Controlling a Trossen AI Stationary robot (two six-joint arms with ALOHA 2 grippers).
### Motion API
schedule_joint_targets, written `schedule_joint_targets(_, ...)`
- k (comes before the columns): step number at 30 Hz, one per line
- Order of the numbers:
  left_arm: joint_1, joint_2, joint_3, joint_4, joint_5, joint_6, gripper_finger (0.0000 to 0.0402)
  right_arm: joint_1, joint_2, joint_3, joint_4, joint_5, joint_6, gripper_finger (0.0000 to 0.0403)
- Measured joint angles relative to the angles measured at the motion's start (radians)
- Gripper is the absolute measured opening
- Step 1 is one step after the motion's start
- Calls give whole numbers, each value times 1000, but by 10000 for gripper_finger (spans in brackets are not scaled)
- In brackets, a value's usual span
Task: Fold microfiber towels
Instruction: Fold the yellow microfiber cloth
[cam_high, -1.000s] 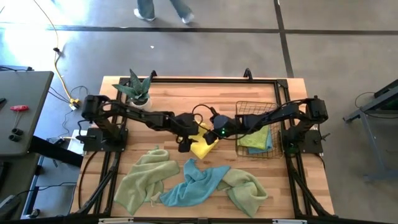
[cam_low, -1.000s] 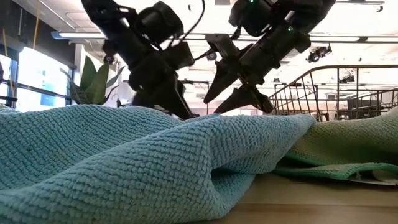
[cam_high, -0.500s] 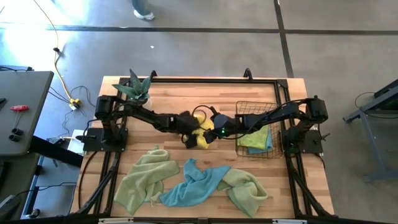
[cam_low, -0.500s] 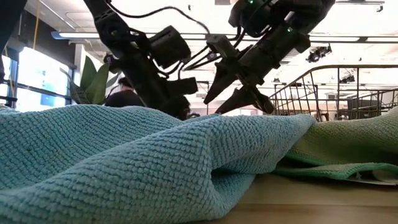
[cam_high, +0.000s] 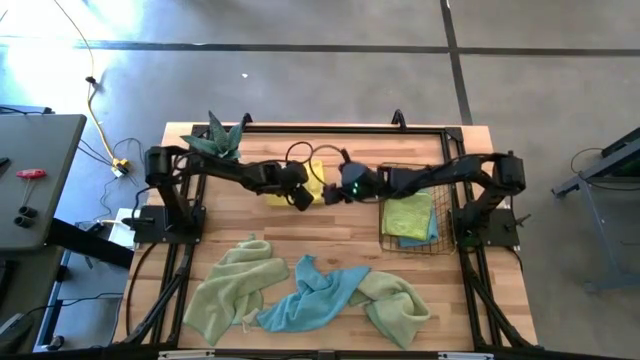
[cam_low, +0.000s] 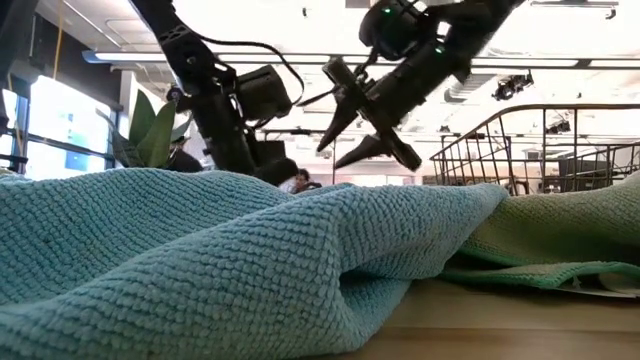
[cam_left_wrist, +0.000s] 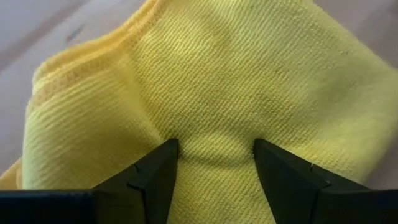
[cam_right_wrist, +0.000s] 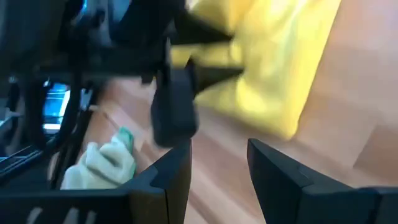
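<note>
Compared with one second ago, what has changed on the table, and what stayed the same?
The left gripper slid the yellow towel away from the table's front, toward the plant side. The left gripper presses into it with fingers spread; the right gripper hangs open beside it. The green and blue towels in front and the basket have not moved.

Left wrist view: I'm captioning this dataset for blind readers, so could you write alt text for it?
The left gripper, its two dark fingers open, presses down on a soft yellow microfiber towel that fills nearly the whole picture. The towel puckers between the fingers, and a strip of pale wooden table shows beyond its hemmed edge.
</note>
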Motion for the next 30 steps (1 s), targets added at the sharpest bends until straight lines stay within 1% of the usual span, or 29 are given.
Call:
schedule_joint_targets(4, -3, -80, 2, 3, 20, 6, 202, -48, 6, 101, -146, 56, -70, 149)
schedule_joint_targets(5, -3, -99, 3, -4, 21, 14, 202, -60, 12, 118, -166, 61, -72, 149)
schedule_joint_targets(7, -3, -126, 2, -25, 14, 30, 202, -85, 36, 130, -193, 36, -68, 149)
schedule_joint_targets(12, -2, -168, 3, -93, -13, 48, 202, -138, 123, 131, -109, -101, -24, 161)
schedule_joint_targets(15, -3, -176, 2, -139, -18, 67, 202, -156, 164, 132, -57, -141, -23, 181)
schedule_joint_targets(23, -3, -177, 3, -161, -4, 77, 202, -188, 236, 132, -44, -121, -16, 242)
schedule_joint_targets(26, -3, -175, 3, -161, -4, 85, 202, -186, 271, 132, -34, -116, -8, 251)
schedule_joint_targets(30, -3, -155, -1, -158, 0, 90, 202, -185, 320, 135, 59, -121, 2, 252)
